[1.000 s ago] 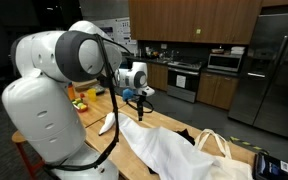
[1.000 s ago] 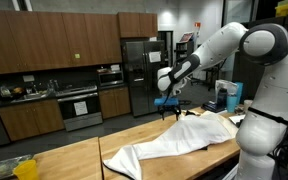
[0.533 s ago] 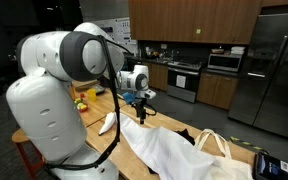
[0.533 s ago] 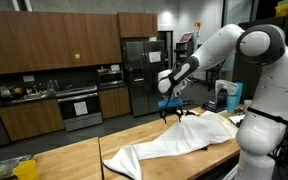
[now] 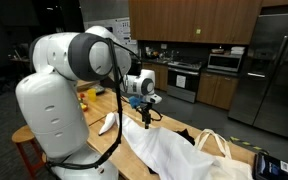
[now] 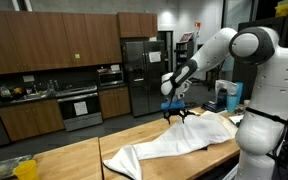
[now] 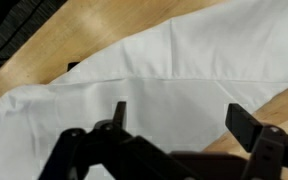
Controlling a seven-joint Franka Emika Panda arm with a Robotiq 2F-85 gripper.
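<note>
In an exterior view, the white cloth lies along the right half of the wooden surface, from about the middle to the right end by the robot's base. The left half is bare wood, apart from some yellow things at the near left corner. The tool hangs just above the cloth near the surface's far edge, its fingers apart and holding nothing.

In an exterior view from the opposite side, a pale bag stands at the cloth's right end; no other view shows it.

Only the wrist view shows the cloth close up. A seam runs across it beneath the wide-spread tool, and bare wood of the surface shows at upper left.

Compared with a second ago, the tool has come lower and nearer the cloth, while the cloth lies as it did.

Beyond the surface's far edge is open floor in front of the kitchen cabinets.
</note>
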